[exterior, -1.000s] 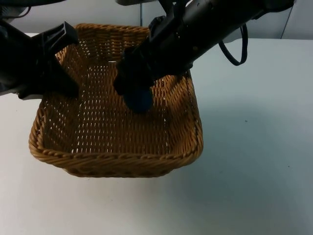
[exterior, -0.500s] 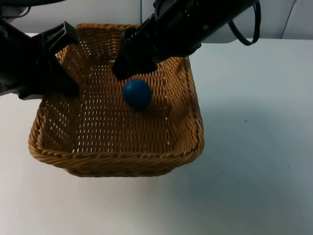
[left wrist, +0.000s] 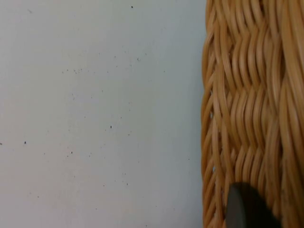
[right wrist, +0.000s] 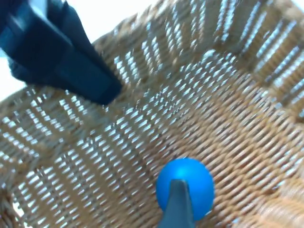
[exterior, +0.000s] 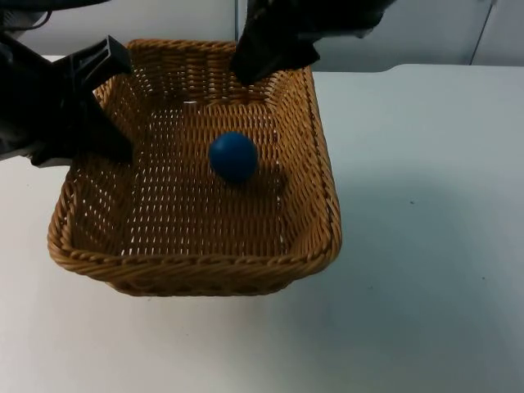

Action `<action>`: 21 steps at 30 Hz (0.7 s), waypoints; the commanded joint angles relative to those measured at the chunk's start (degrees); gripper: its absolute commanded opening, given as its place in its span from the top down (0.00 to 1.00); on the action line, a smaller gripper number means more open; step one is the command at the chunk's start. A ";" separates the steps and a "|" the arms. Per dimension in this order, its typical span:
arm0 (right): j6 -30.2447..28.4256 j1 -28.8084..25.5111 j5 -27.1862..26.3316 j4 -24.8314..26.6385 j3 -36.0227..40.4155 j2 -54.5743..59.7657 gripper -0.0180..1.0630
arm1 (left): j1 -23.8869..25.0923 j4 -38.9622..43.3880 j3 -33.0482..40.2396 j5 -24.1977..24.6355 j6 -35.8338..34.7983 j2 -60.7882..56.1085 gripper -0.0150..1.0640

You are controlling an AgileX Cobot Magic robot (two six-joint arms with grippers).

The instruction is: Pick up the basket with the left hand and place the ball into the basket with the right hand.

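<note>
A woven wicker basket (exterior: 196,268) is held up above the white table, left of centre. A blue ball (exterior: 233,155) lies free on its floor, a little toward the far right side. My left gripper (exterior: 115,147) is shut on the basket's left wall; the left wrist view has the rim (left wrist: 247,95) close up with a black fingertip (left wrist: 244,209) against it. My right gripper (exterior: 266,57) hangs open above the basket's far rim, off the ball. From the right wrist, the ball (right wrist: 197,183) sits below one fingertip (right wrist: 176,209), with the left gripper (right wrist: 95,88) across the basket.
Bare white table (exterior: 426,205) stretches to the right of the basket and in front of it. The grey partition wall (exterior: 458,33) closes the far side behind the right arm.
The right gripper let go of the ball inside the basket and has pulled up and back toward the far rim. The ball now rests alone. Left arm and basket have not moved.
</note>
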 commanded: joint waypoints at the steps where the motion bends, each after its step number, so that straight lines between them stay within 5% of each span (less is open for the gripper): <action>1: 0.47 0.24 0.44 -1.23 -0.54 -2.23 0.38 | 0.03 -1.48 -0.06 0.58 -0.45 -0.84 0.99; 21: 6.85 0.10 4.63 -8.07 5.26 -18.18 0.32 | 0.03 -1.37 -0.06 -2.10 0.07 0.15 0.99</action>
